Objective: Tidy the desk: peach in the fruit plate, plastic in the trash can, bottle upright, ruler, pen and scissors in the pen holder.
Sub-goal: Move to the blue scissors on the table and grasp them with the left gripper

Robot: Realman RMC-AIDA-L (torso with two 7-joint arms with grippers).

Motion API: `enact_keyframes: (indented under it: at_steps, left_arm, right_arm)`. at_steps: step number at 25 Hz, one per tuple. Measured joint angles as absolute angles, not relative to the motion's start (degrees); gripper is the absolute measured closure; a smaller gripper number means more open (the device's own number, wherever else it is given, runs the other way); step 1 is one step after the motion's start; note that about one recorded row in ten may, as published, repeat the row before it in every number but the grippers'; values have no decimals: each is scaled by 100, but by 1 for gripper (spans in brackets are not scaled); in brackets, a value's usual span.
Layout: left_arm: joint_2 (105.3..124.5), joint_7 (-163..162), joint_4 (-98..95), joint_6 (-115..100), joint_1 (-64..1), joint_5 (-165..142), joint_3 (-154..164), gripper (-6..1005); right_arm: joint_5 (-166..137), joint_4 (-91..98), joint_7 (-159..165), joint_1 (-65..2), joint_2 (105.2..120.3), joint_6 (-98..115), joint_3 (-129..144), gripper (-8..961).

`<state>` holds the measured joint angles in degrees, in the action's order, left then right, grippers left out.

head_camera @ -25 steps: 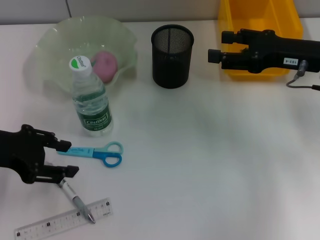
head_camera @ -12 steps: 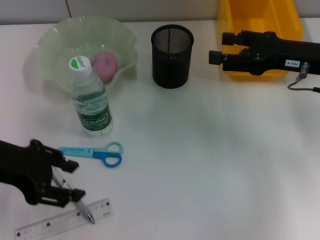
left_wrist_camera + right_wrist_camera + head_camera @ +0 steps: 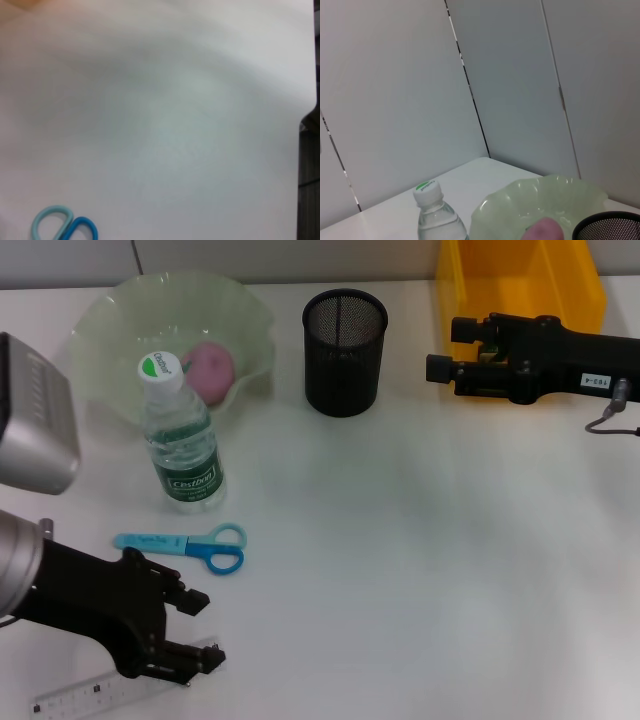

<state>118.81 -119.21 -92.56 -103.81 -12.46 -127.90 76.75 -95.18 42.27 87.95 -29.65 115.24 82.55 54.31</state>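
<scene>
1 bottle point(image 3: 182, 440) upright, 1 scissors point(image 3: 185, 545); left tool point(image 3: 200, 632) spread over ruler point(image 3: 75, 697); right tool point(image 3: 440, 350) unclear.

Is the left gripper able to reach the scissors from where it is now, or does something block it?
Probably yes. The left gripper hangs open over the ruler, close to the scissors. Only bare table lies between them; the bottle stands farther back, out of the way.
</scene>
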Motion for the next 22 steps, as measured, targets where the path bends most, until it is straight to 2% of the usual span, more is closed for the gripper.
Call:
enact_keyframes:
  at_steps: [22]
  left_arm:
    - [11875, -12341, -8850, -9844, -1352, -13278, 8192, 383]
  right_arm:
    - [-9538, 4194, 8696, -2908, 11531, 8314, 5431, 166]
